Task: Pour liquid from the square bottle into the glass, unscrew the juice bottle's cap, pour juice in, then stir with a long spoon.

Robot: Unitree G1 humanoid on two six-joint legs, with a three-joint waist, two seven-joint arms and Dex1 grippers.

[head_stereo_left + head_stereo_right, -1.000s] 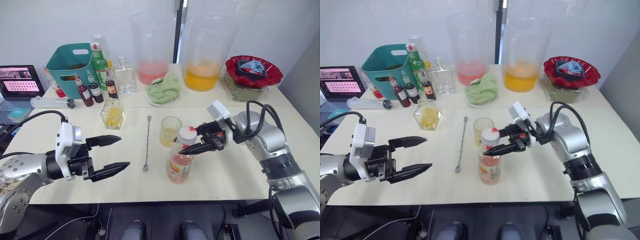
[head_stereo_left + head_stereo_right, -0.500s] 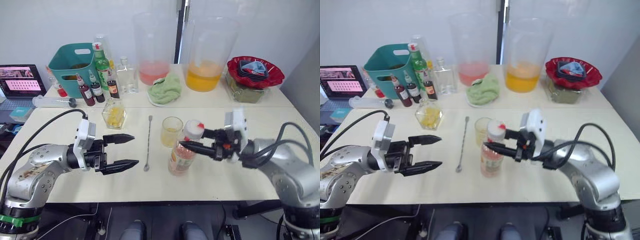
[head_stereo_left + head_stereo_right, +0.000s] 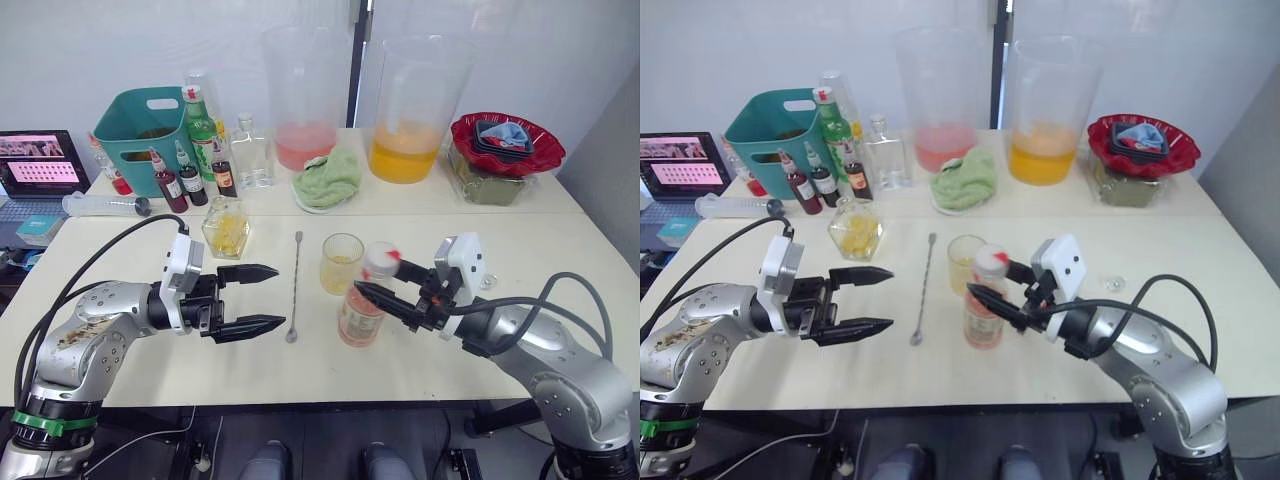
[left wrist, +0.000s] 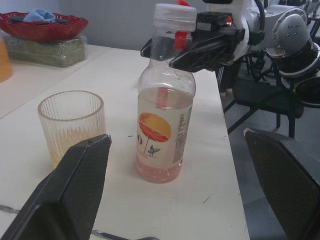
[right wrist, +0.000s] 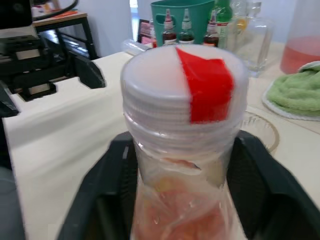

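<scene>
On table [image 3: 120, 370]: right gripper [image 3: 376, 283] straddling neck of upright juice bottle [image 3: 362, 312], cap [image 3: 378, 262] on, beside glass [image 3: 341, 263]; left gripper [image 3: 262, 298] spread wide, empty.

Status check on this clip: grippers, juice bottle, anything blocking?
Right gripper straddling juice bottle neck, below the cap. Left gripper open, empty. Glass close behind bottle.

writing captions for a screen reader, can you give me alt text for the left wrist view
A slim juice bottle of pale pink juice stands upright on a pale table, its white cap on, with the right gripper straddling its neck. A ribbed glass holding a little yellow liquid stands beside it, and the left gripper's open black fingers frame the foreground.
</scene>
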